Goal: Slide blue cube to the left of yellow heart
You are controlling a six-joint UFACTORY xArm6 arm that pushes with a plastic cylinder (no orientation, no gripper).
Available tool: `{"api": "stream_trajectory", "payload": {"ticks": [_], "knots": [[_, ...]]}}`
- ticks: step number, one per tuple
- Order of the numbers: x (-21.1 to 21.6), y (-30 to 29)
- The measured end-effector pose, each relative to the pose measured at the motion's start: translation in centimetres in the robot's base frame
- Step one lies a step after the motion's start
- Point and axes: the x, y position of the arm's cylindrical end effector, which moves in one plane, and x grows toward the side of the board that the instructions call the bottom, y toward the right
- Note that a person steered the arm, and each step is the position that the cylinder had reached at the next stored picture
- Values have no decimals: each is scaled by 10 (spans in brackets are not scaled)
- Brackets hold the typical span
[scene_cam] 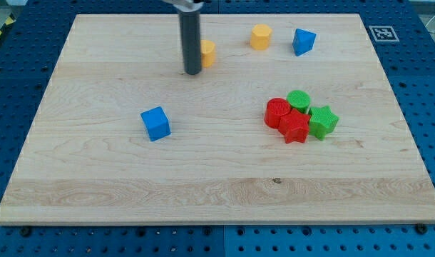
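The arm carries no jaws; it ends in a straight dark rod, so there is no open or closed state to report, and places below are given from my tip [192, 72] instead. My tip rests on the pale wooden table [96, 207] toward the view's top, touching nothing that can be confirmed.

The small blue plastic cube [155, 123], the block to be moved, lies toward the view's bottom and slightly to the view's left of my tip, apart from it and clear of all other blocks.

A small yellow plastic block [207, 53] sits just beside my tip on the view's right, partly hidden by the rod; it is judged to be the yellow heart, though its shape cannot be confirmed. A second yellow block [260, 36], roughly cylindrical, lies farther to the view's right, with a blue angular block [303, 41] beyond it.

A cluster of two red blocks [285, 120] and two green blocks [314, 113] lies well to the view's right and bottom of my tip.

Step in hand, as judged: approach; the push has not begun. The next move calls for placing my tip on the view's bottom side of the cube, then pushing toward the view's top, stopping on the view's left of the hidden yellow block.
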Motion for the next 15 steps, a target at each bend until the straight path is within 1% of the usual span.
{"api": "stream_trajectory", "payload": {"ticks": [1, 2, 5, 6, 7, 8, 10, 11, 12, 14, 15], "knots": [[27, -35], [65, -50], [160, -55], [185, -72], [210, -60], [201, -32], [113, -30], [76, -30], [75, -26], [128, -17], [145, -4]]}}
